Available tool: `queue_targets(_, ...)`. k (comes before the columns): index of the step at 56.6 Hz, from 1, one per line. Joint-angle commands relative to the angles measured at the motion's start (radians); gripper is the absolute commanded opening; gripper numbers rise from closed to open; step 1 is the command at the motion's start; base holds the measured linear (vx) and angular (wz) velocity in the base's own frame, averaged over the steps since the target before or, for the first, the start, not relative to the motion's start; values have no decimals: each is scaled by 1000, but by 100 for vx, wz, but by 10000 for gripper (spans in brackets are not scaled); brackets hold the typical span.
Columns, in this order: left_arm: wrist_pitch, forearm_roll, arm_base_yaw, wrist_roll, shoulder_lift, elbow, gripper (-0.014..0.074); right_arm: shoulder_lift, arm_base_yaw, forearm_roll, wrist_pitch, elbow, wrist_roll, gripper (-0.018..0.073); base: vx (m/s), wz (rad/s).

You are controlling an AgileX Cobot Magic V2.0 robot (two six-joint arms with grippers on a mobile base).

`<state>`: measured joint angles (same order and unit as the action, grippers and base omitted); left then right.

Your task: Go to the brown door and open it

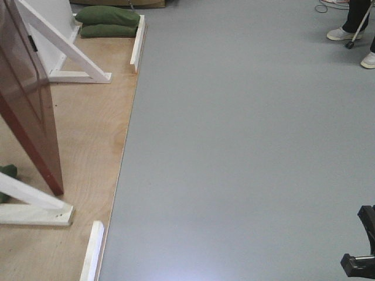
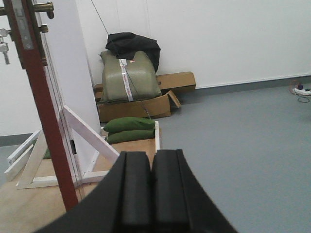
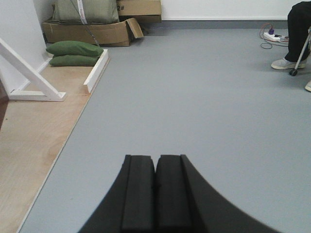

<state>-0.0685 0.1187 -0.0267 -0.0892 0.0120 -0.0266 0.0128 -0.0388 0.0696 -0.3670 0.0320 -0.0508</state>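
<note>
The brown door [image 1: 26, 111] stands at the far left on a plywood platform, its glossy reddish face angled toward me. The left wrist view shows its narrow edge [image 2: 46, 131], with the brass handle [image 2: 43, 7] and small silver keys [image 2: 4, 46] at the top left. My left gripper [image 2: 151, 158] is shut with nothing in it, low and to the right of the door edge, apart from it. My right gripper [image 3: 155, 160] is shut too and holds nothing. It hangs over grey floor, well right of the door.
A white panel with diagonal braces [image 1: 64, 50] stands behind the door on the plywood platform [image 1: 88, 134]. Green sandbags [image 1: 108, 22] lie by a white edge strip. Cardboard boxes [image 2: 146, 104] line the back wall. A person's feet [image 1: 345, 34] are far right.
</note>
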Motion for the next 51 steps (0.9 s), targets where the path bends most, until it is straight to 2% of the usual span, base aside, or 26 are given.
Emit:
queue_targets(1, 74, -8, -3, -2, 13, 17, 36, 6, 0, -3, 77, 4, -6, 0, 38, -6)
queue_targets(29, 74, -8, -3, -2, 13, 17, 36, 6, 0, -3, 77, 4, -6, 0, 39, -6)
queue_targets(51, 74, -8, -3, -2, 13, 17, 36, 6, 0, -3, 77, 4, -6, 0, 39, 8)
